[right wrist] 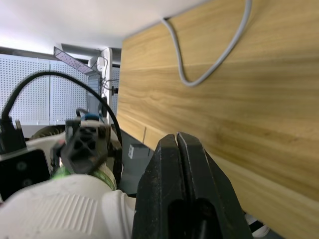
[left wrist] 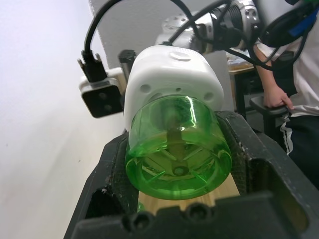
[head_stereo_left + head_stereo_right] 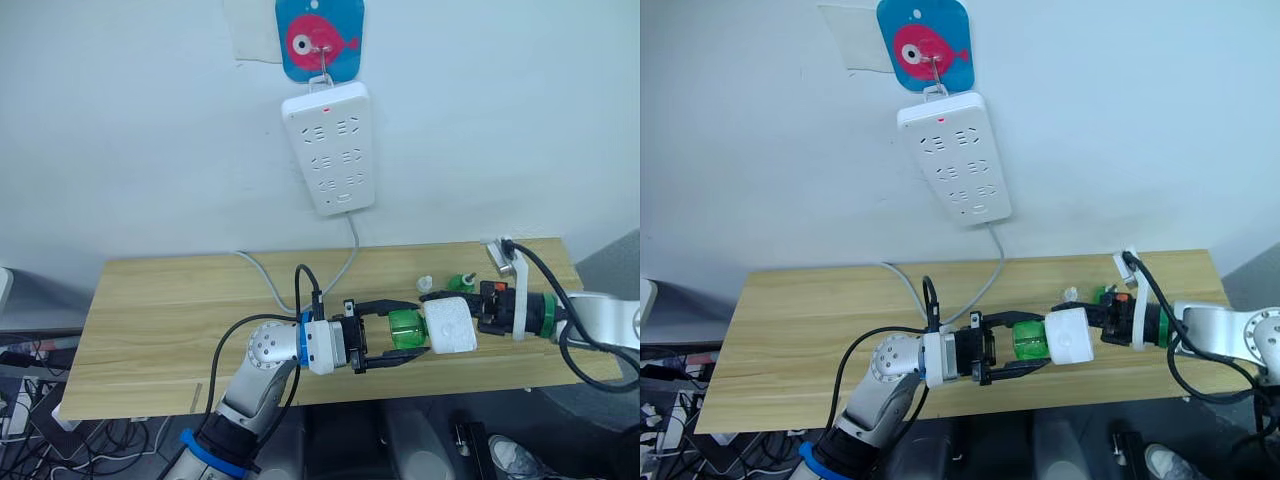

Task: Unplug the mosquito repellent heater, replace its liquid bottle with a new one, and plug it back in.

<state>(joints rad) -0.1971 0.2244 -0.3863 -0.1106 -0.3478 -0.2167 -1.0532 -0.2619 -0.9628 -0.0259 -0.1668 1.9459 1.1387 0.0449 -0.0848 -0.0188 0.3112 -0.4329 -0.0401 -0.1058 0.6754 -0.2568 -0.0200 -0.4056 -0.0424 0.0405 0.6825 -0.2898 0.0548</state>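
The left tool [image 3: 395,345], nearest to the camera, has its two black fingers spread on both sides of the green translucent plastic liquid bottle [image 3: 407,329]; in the left wrist view the fingers [image 2: 115,164] press against the bottle wall, so I judge that this tool grips the bottle. The bottle is still joined to the small white rounded plastic mosquito repellent heater [image 3: 449,325], which sits directly beyond it on the same line. This line, the long axis of bottle and heater together, runs nearly level above the light wooden tabletop [image 3: 160,320], from the robot's left to its right, with the bottle end toward the left arm and the heater end toward the right arm. The right tool [image 3: 478,312] is alongside the heater without holding it; in the right wrist view its fingers [image 1: 174,164] look pressed together beside the white body, so it seems closed on nothing. The coming move, I think, is to open the right tool and grip the heater with it. Farther back, small green and white pieces [image 3: 455,283] lie on the tabletop, and the long white power strip [image 3: 330,148] hangs on the wall, with no heater plugged in.
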